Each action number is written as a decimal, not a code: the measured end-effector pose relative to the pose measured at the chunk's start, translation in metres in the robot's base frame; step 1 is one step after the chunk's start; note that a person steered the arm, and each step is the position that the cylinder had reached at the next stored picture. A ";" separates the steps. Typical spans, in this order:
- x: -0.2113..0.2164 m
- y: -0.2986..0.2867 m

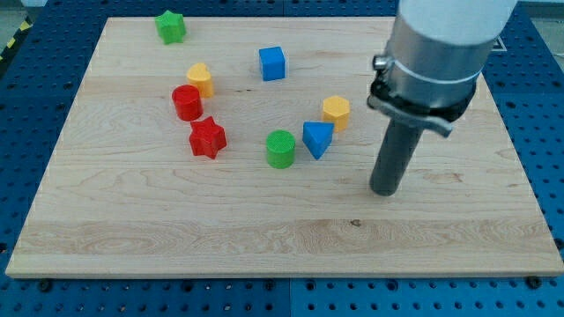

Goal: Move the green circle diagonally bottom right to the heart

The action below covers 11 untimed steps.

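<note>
The green circle stands near the board's middle, touching or nearly touching the blue triangle on its right. The yellow heart lies up and to the left of the circle, just above the red circle. My tip rests on the board to the right of and slightly below the green circle, well apart from every block.
A red star lies left of the green circle. A yellow hexagon sits above the blue triangle. A blue cube is at top middle and a green star at top left. The wooden board ends near the view's bottom.
</note>
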<state>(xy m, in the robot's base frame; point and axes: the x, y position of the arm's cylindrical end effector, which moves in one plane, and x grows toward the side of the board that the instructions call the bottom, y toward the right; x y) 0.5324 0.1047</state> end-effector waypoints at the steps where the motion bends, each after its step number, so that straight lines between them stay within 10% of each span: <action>1: -0.004 -0.048; 9: -0.151 -0.132; 11: -0.105 -0.137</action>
